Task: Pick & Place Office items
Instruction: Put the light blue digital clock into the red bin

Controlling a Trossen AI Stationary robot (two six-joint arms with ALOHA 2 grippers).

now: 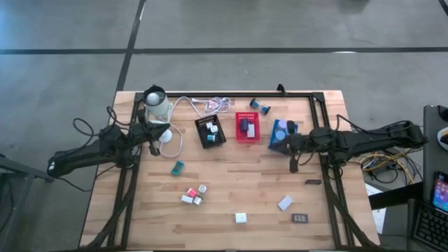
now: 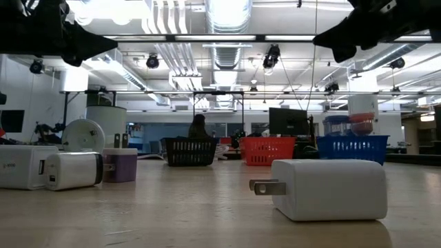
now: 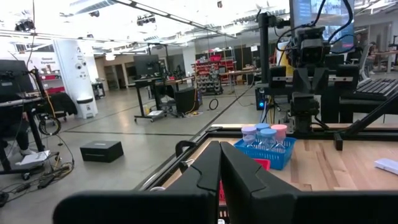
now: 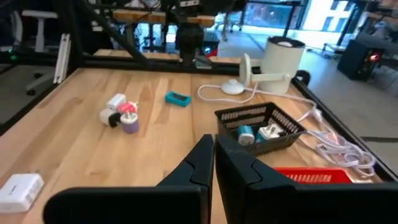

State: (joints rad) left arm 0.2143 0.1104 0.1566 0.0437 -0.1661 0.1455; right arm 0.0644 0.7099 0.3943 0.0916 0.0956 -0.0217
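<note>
- The left gripper (image 1: 155,148) is hanging over the worktop's (image 1: 231,192) left rear near the white lamp (image 1: 155,103), its fingers clenched on nothing.
- The black tray (image 1: 210,131), red tray (image 1: 247,127) and blue tray (image 1: 282,133) are each already holding a few pieces.
- A teal block (image 1: 178,167), a small cluster (image 1: 193,195), two white blocks (image 1: 241,218) and a dark rectangle (image 1: 301,218) are lying loose, so sorting seems roughly half done.
- The right gripper (image 1: 293,165) is hovering beside the blue tray, fingers clenched, empty.
</note>
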